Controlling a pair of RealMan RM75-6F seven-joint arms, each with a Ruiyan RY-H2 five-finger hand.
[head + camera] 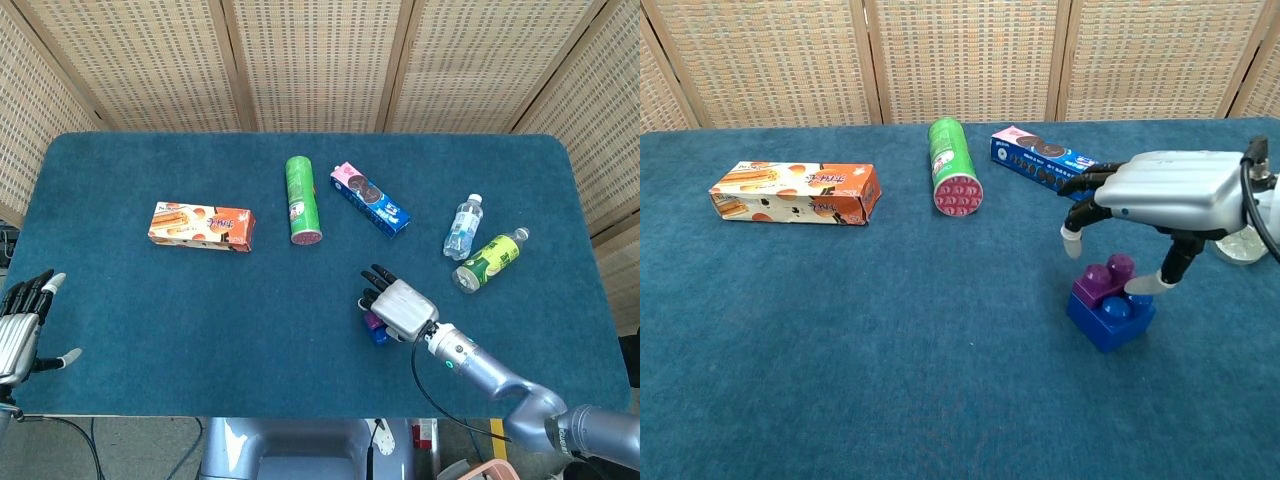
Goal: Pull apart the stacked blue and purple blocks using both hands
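The purple block [1104, 279] sits stacked on the blue block [1110, 316] on the table's blue cloth, right of centre near the front edge. My right hand [1162, 194] hovers just above the stack, palm down, fingers spread forward over it. Its thumb tip [1143, 288] touches the stack's right side beside the purple block, and no finger closes on the other side. From the head view the right hand [402, 307] covers most of the stack, leaving only parts of the purple and blue blocks showing. My left hand [20, 328] hangs open off the table's front left corner.
An orange cracker box [201, 226] lies at the left. A green can [301, 200] and a blue cookie pack [371, 198] lie behind the stack. A clear water bottle [463, 226] and a green bottle [489, 260] lie to the right, close to the right hand.
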